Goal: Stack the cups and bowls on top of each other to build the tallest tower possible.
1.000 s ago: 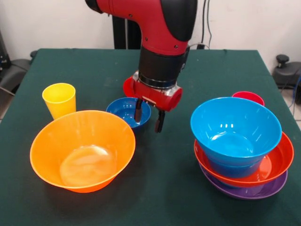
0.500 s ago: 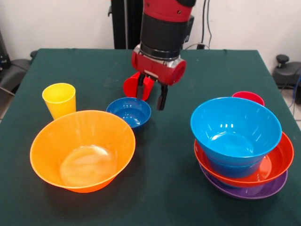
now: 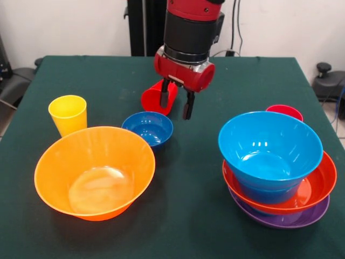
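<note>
Three bowls are sitting stacked at the lower right: purple, red-orange, then blue.
The gripper (image 3: 176, 103) is hanging spread open by a tipped red cup (image 3: 157, 97).

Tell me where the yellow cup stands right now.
In the front view the yellow cup stands upright at the left of the table, just behind the big orange bowl and left of the small blue bowl.

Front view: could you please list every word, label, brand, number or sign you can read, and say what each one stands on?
None: no text can be read anywhere in this view.
The bowls, orange, small blue and large blue, are plain.
The yellow cup is plain too.
The arm above the gripper shows no readable marking.
</note>
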`<move>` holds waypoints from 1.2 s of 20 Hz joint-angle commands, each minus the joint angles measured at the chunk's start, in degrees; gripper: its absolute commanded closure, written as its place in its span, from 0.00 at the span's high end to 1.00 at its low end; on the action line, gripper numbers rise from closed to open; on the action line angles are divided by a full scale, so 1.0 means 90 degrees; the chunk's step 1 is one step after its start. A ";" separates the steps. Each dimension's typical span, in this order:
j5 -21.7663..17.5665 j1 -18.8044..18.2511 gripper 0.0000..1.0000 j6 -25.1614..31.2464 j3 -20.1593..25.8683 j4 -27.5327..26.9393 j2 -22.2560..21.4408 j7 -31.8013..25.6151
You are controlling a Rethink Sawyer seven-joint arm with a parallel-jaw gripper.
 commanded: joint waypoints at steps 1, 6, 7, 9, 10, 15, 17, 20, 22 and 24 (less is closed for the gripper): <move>0.0084 0.0138 1.00 -0.0329 0.0404 0.0165 0.0619 0.1067; 0.0051 0.0104 1.00 -0.0433 0.0370 -0.0052 0.0834 0.0995; 0.0057 0.0108 1.00 -0.0448 0.0359 -0.0062 0.0854 0.1006; 0.0069 0.0116 1.00 -0.0504 0.0350 -0.0071 0.0871 0.1028; 0.0070 0.0115 1.00 -0.0535 0.0343 -0.0099 0.0893 0.1028; 0.0044 0.0055 1.00 -0.0603 0.0276 -0.0238 0.0921 0.0954; 0.0022 0.0008 1.00 -0.0578 0.0265 -0.0288 0.0902 0.0884; 0.0014 -0.0070 1.00 -0.0661 0.0311 -0.0328 0.0941 0.0823; 0.0003 -0.0122 1.00 -0.0733 0.0334 -0.0375 0.0996 0.0779; -0.0011 -0.0176 1.00 -0.0791 0.0355 -0.0443 0.1065 0.0734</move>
